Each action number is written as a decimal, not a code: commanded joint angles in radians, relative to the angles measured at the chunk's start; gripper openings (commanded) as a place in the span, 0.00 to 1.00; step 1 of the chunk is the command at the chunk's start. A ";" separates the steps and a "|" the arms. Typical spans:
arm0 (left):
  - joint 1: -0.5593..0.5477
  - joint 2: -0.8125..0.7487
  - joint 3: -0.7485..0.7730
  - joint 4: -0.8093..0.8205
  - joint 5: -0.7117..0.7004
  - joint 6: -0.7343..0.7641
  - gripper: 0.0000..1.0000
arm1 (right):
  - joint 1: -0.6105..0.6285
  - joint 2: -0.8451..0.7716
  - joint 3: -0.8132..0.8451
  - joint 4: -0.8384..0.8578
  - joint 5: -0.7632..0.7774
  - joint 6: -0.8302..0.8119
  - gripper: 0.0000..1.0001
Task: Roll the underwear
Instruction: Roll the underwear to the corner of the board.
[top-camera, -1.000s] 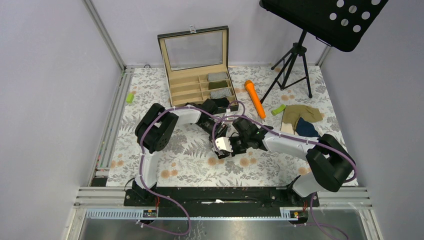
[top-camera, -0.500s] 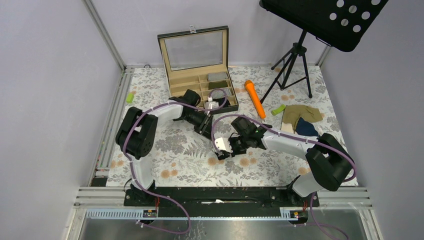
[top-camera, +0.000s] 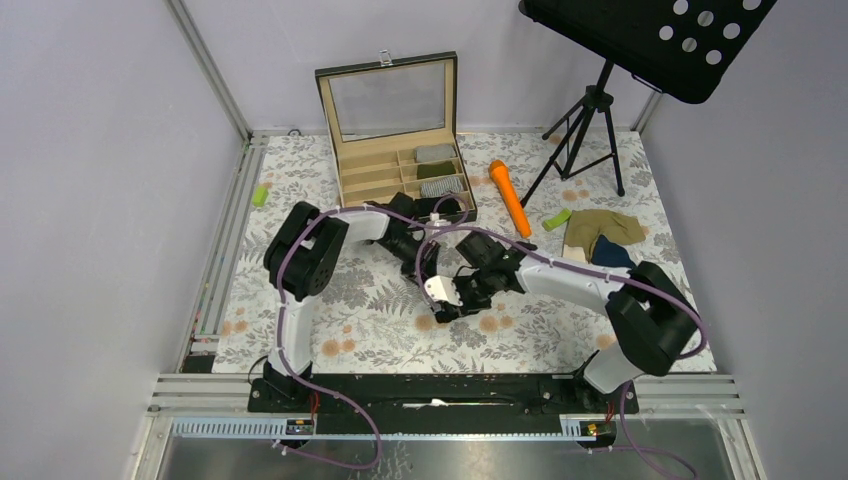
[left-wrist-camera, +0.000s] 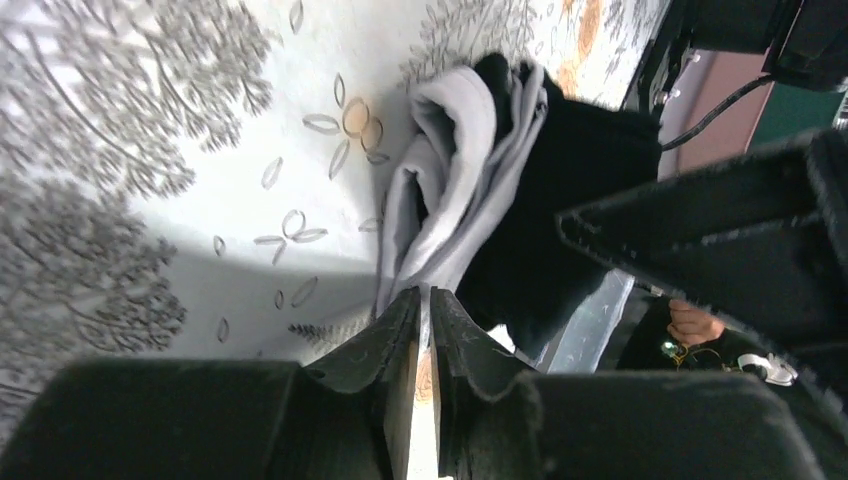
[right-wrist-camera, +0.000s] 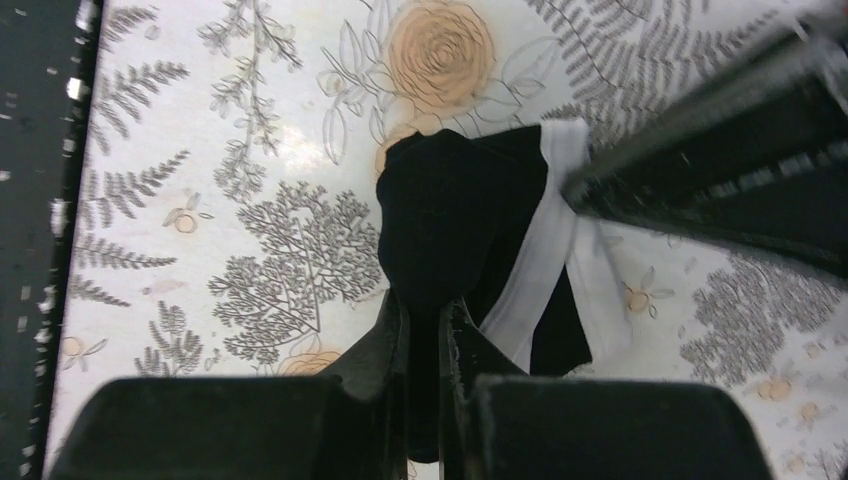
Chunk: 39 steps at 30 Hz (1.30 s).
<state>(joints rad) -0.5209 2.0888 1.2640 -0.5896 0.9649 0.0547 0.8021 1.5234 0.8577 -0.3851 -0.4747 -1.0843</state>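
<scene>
Top view: two loose briefs, an olive-tan brief touching a navy brief, lie by the table's right edge; bare cloth stretches left and near.

Left wrist: the left pincer is closed at the black brief's waistband.

Right wrist: the right pincer pinches that brief at mid-table.

Open wooden box at the far edge — orange stick, green cylinder, music stand to its right.
</scene>
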 joint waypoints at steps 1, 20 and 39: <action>-0.001 0.039 0.099 0.020 -0.064 0.018 0.17 | 0.033 0.085 0.132 -0.265 -0.098 -0.012 0.00; 0.198 -0.132 0.203 -0.086 -0.069 -0.010 0.38 | 0.000 0.534 0.487 -0.576 -0.198 0.121 0.00; -0.008 -0.979 -0.310 0.265 -0.547 0.441 0.68 | -0.198 0.934 0.814 -0.714 -0.300 0.378 0.00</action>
<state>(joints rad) -0.3424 1.1656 1.0721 -0.4023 0.4728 0.2085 0.5991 2.3695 1.6619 -1.1988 -0.9600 -0.7170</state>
